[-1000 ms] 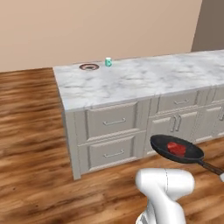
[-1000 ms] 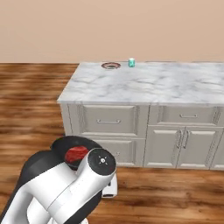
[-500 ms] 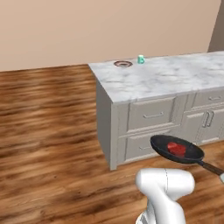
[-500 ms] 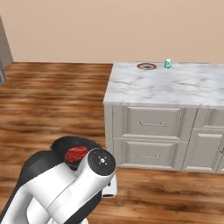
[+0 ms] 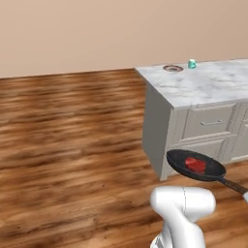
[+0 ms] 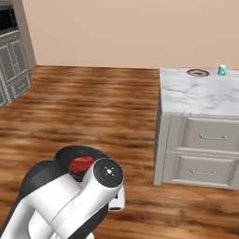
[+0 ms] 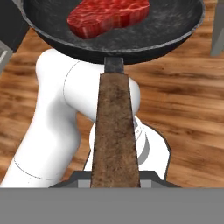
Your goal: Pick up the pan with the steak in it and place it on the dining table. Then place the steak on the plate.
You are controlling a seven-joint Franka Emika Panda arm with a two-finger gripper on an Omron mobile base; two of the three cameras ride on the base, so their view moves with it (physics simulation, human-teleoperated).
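The black pan (image 5: 196,165) hangs level in the air above the wood floor, with the red steak (image 5: 195,164) lying in its middle. In the hand view the pan (image 7: 131,35) sits at the top with the steak (image 7: 107,15) in it. Its long brown handle (image 7: 114,131) runs down into my gripper (image 7: 114,181), which is shut on the handle's end. From the right base, the pan (image 6: 77,156) and steak (image 6: 81,164) peek out behind my arm. The red-rimmed plate (image 5: 173,68) (image 6: 198,72) lies on the far corner of the marble-topped island (image 5: 203,89) (image 6: 200,100).
A small teal cup (image 5: 192,63) (image 6: 222,70) stands beside the plate. The island's drawer fronts (image 6: 205,154) face me at the right. Tall grey cabinets (image 6: 14,60) stand at the far left. Open wood floor (image 5: 72,145) stretches left of the island.
The whole scene has slid to the right in both base views, so the base has turned or driven. The pan with the steak keeps its place relative to the arm.
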